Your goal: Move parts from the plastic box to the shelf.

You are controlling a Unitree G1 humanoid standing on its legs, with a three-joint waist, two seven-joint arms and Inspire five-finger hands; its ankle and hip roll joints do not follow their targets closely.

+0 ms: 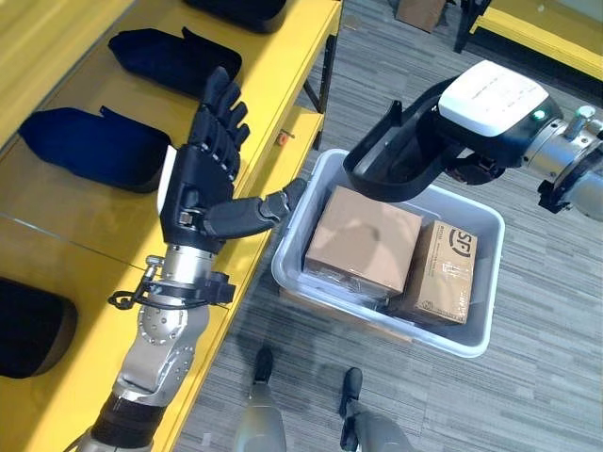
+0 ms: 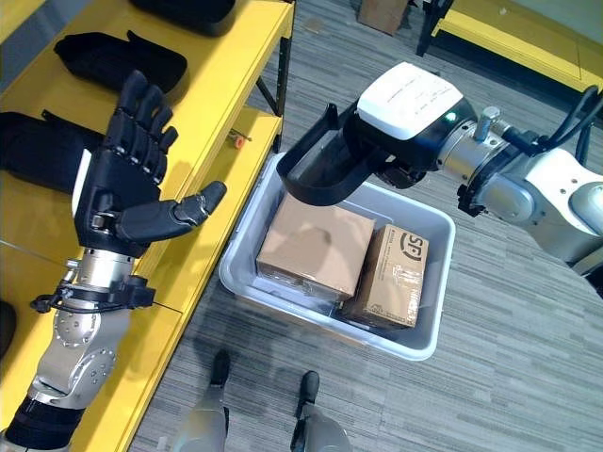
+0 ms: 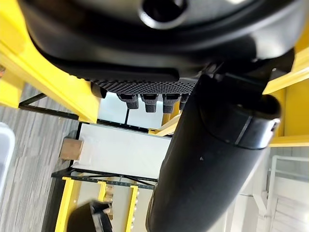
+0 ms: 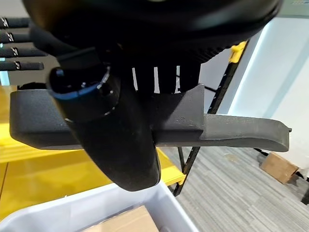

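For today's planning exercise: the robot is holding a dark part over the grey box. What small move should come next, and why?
Probably swing the right hand leftward toward the yellow shelf. It already grips the dark foam part, lifted above the plastic box, and like parts already lie on the shelf. The left hand is open over the shelf edge.

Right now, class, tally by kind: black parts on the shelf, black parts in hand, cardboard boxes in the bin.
Black moulded foam parts on the yellow shelf: 4
Black foam part held in the right hand: 1
Brown cardboard boxes in the grey plastic box: 2
Total: 7
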